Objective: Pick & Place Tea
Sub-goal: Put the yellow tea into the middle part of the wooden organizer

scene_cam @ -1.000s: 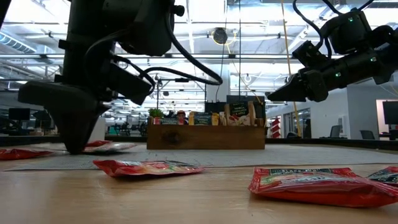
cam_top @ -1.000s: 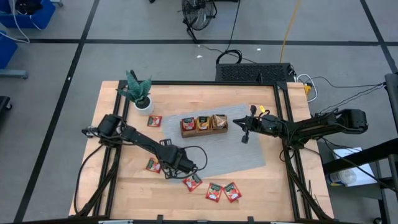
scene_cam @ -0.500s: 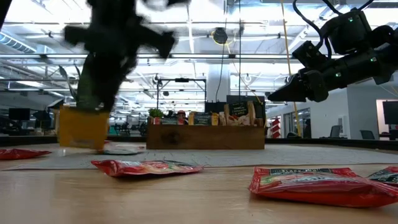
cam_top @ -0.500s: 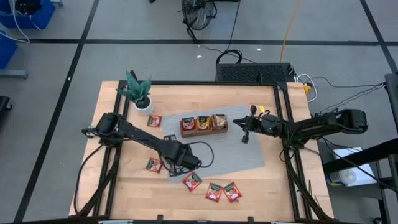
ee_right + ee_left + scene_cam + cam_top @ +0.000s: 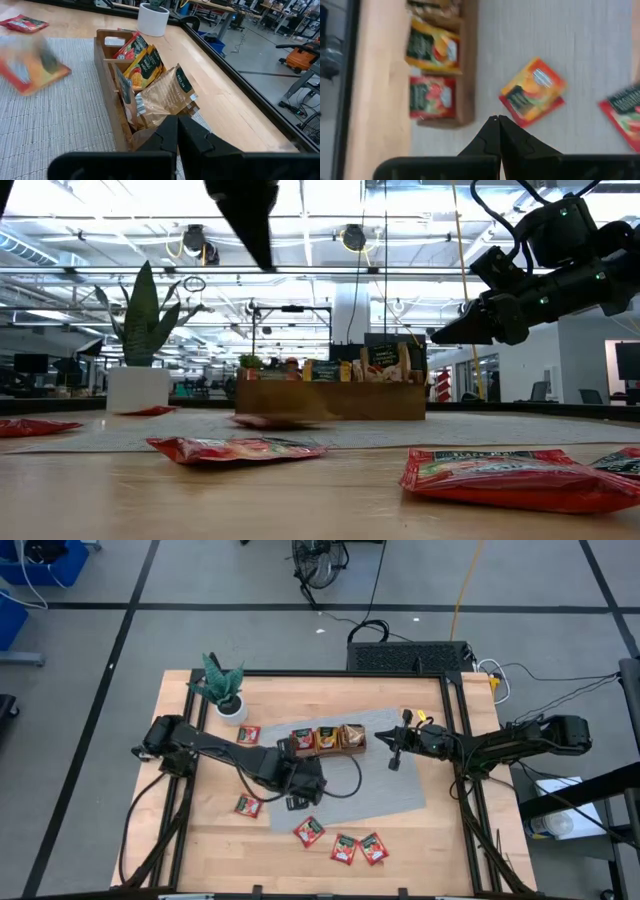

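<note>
Left end effector (image 5: pixel 496 119), fingers together and empty, hovers mid-frame just below the orange sachet (image 5: pixel 532 92), nearer than the right arm.

- A potted plant (image 5: pixel 223 687) with spiky green leaves in a white pot stands at the upper left of the wooden table (image 5: pixel 420 840) in the high view.
- A grey woven mat (image 5: pixel 390 790) lies across the middle of the table.
- A brown wooden compartment tray (image 5: pixel 327 740) sits on the mat's upper part, just below frame centre.
- A black fan (image 5: pixel 318 562) stands on the grey floor at the top centre.
- A yellow cable (image 5: pixel 465 580) runs down from the upper right.
- A blue bin (image 5: pixel 40 560) shows at the upper left corner.
</note>
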Controlling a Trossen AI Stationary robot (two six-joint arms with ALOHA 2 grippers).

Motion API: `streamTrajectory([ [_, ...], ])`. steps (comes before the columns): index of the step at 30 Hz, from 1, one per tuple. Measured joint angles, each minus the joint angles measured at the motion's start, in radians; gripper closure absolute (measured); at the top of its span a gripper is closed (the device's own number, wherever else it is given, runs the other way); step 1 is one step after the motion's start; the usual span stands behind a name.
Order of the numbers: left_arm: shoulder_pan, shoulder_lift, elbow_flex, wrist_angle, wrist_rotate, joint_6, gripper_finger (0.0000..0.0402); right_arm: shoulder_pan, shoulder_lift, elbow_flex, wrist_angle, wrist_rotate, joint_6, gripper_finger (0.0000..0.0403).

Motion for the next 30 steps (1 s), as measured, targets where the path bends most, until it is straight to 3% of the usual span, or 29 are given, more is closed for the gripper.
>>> streamTrajectory([
  [7,0.073,0.005,-0.007,0.038,0.024,0.063,0.0401,0.0,0.0,0.0,0.0,0.0,0.004,0.0403],
  [11,0.103,0.012,-0.041,0.161,0.204,-0.012,0.038,0.0,0.0,0.0,0.0,0.0,0.004,0.0403],
  [13,0.123,0.011,-0.07,0.286,0.339,-0.129,0.0356,0.0,0.0,0.0,0.001,0.0,0.004,0.0403],
  [15,0.134,0.011,-0.104,0.384,0.422,-0.153,0.0326,0.0,0.0,0.0,0.001,0.0,0.004,0.0403],
  [18,0.12,0.033,-0.129,0.453,0.419,-0.02,0.0278,0.0,0.0,0.0,0.002,0.0,0.004,0.0403],
  [21,0.102,0.072,-0.131,0.419,0.365,-0.012,0.0241,0.0,0.003,0.0,0.003,0.0,0.004,0.0403],
  [27,0.082,0.181,-0.131,0.414,0.34,-0.069,0.0204,0.0,0.007,0.001,0.008,0.0,0.005,0.0403],
  [30,0.074,0.221,-0.132,0.416,0.349,-0.005,0.0195,0.0,0.007,0.001,0.009,0.0,0.007,0.0403],
])
